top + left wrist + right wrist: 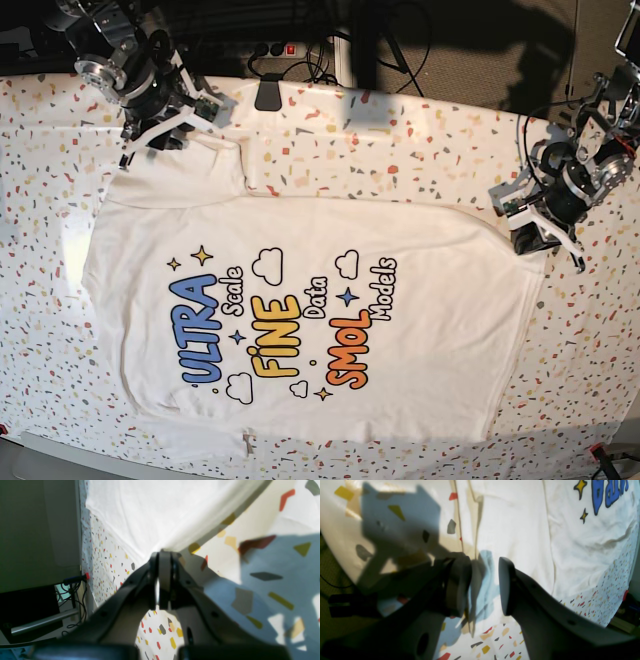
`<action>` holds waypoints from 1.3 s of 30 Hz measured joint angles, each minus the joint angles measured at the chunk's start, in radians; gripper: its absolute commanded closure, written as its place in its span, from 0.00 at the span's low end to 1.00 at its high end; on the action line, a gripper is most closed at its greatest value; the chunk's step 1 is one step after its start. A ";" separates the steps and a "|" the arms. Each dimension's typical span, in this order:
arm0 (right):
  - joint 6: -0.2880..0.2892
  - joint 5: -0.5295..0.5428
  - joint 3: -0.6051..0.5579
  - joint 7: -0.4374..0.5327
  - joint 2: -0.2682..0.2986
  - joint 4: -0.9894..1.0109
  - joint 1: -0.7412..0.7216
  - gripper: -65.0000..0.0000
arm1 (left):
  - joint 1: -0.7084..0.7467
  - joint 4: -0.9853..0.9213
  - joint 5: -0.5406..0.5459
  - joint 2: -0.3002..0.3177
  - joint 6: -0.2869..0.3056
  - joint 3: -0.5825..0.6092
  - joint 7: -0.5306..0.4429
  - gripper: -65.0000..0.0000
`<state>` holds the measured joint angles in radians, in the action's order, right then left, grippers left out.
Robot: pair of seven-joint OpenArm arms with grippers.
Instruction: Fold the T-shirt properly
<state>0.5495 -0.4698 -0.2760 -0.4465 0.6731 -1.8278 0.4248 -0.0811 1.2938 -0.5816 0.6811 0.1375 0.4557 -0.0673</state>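
One T-shirt (320, 330) lay spread print-up across the bench (40, 150), and its front read "ULTRA Scale FINE Data SMOL Models" in blue, yellow and orange, ringed by small stars and cloud outlines. Two arms worked over it. The left end effector (163, 555) had its jaws pressed together at the shirt's edge on the base view's right, with white cloth running up to the tips; whether cloth was caught between them could not be told. The right end effector (485, 585) stood with its jaws apart above the shirt's white fabric at the far left corner, gripping nothing. The bench wore a white cover speckled red, yellow and grey. Behind it, dark cables (300, 60) hung in shadow.
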 measured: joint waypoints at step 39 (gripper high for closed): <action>0.067 0.227 0.094 -0.286 0.000 -0.321 0.105 0.41 | 0.000 0.000 0.000 0.000 0.000 0.000 0.000 1.00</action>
<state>0.6167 -0.2424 -0.1818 -0.7322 0.6731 -2.1490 0.5293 -0.0807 1.2938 -0.5812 0.6811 0.1375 0.4557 -0.0673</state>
